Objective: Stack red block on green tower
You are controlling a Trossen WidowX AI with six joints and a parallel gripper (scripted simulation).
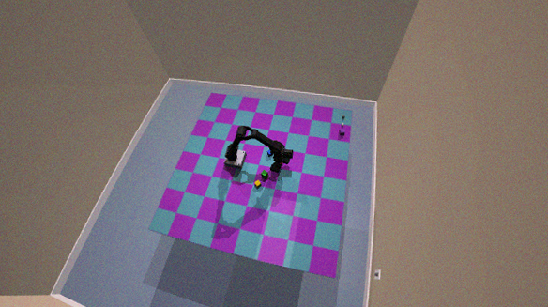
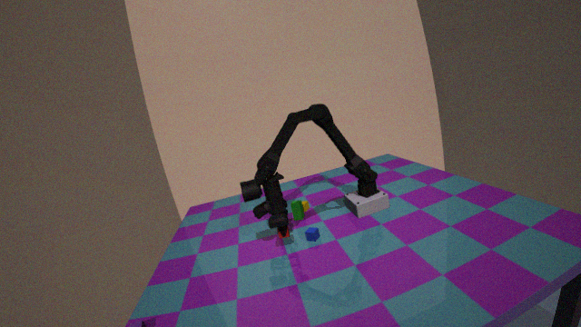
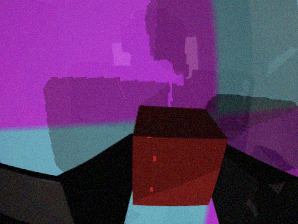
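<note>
Checkered bench (image 2: 408, 254) in purple and teal, carrying everything. Black arm (image 2: 313, 136) arched from a white base (image 2: 367, 203), wrist pitched straight down near the bench's far-left part. Green tower (image 2: 297, 210) upright just beside the wrist, a yellow block (image 2: 306, 205) touching or just behind it, a blue block (image 2: 312, 233) near the front.

Grasp step in hand, by the look of things: tool (image 3: 174, 183) low on the bench, closed partway onto the red block (image 3: 174, 163), dark fingers pressed against both side faces in the wrist view. Block on the bench, sitting square between the fingers, on the line between a purple and a teal square.

Next, likely a straight lift well above the tower's top, a short carry sideways, then a slow centred descent and a gentle release. Little room beside the tower, so any sideways sweep at low height risks toppling it.
</note>
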